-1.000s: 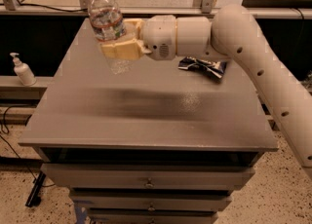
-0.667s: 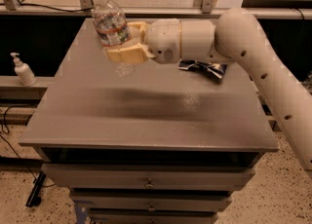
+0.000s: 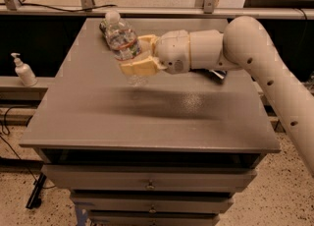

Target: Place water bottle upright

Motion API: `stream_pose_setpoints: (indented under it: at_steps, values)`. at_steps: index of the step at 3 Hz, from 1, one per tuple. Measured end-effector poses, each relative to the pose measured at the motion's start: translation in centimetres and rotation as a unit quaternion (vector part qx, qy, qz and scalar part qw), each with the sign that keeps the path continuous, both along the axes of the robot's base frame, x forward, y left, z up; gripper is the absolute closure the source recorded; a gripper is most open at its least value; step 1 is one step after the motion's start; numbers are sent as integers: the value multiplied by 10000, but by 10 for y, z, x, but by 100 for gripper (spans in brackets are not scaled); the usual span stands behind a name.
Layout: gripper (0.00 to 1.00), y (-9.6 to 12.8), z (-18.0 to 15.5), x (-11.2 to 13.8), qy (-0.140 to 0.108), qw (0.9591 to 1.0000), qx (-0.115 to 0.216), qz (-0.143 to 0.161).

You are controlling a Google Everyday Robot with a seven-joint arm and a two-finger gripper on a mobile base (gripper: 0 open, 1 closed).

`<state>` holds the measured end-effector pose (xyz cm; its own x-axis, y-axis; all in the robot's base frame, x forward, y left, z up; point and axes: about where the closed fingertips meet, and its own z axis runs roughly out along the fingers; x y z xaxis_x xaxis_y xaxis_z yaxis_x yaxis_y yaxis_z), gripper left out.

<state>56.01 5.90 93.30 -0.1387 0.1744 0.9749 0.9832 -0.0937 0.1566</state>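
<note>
Looking down on the grey counter (image 3: pixel 88 122), we see the end effector (image 3: pixel 133 53) held in the air over the far left part of the top, reaching in from the right at the end of a thick cream arm (image 3: pixel 255 48). Its two pale fingers (image 3: pixel 137 67) are closed around the water bottle (image 3: pixel 120 36), one above and one below the lower half of the bottle's body, so the end effector has a firm hold on it.

We see the bottle lifted clear of the counter and not touching it. It is tilted, with its white cap (image 3: pixel 112 15) highest and leaning toward the far left corner, and its base pointing down and to the right, into the fingers. The red band of the label shows just above the lower finger. A soft shadow (image 3: pixel 147 104) lies on the counter below the bottle and arm.

A dark object (image 3: pixel 219 74) lies on the counter behind the arm, mostly hidden. Off to the left, well apart from the counter, a white pump dispenser (image 3: pixel 22 70) stands upright on a lower ledge. Drawers (image 3: pixel 149 183) run across the counter's front.
</note>
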Motion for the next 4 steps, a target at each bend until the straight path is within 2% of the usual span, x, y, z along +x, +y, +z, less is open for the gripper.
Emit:
stream_pose_setpoints:
  at_steps: [1,2,3,4]
  values:
    - [100,-8,-15,3,135,9999,90,-53]
    - [100,-15,-26,7,305,9988,356,-152]
    - [82,-19,-29,10,395,9978,510,-132]
    - [59,-22,-30,9,411,9976,550,-69]
